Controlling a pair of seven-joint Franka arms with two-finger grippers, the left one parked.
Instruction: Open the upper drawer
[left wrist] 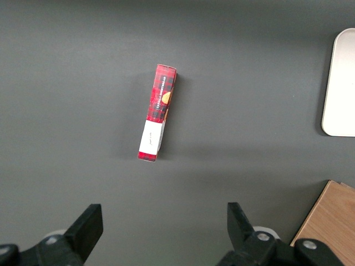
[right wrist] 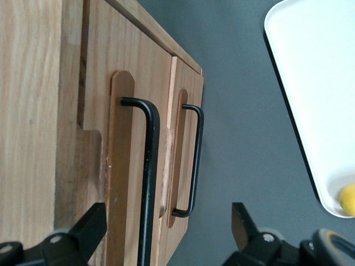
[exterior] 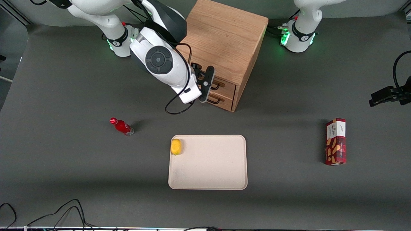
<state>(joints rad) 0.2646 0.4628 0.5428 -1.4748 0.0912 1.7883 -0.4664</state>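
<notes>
On the gray table (exterior: 64, 179) stands a wooden cabinet (exterior: 224, 35) with two drawers in its front. Right in front of them hangs the gripper (exterior: 209, 84), its fingers (right wrist: 83, 230) spread wide apart, holding nothing. The upper drawer (right wrist: 108, 111) sits shut, and its black handle (right wrist: 150, 177) runs between the fingers. Nearer the front camera lies a pale tray (exterior: 212, 173) with a yellow lemon (exterior: 176, 146) in one corner.
</notes>
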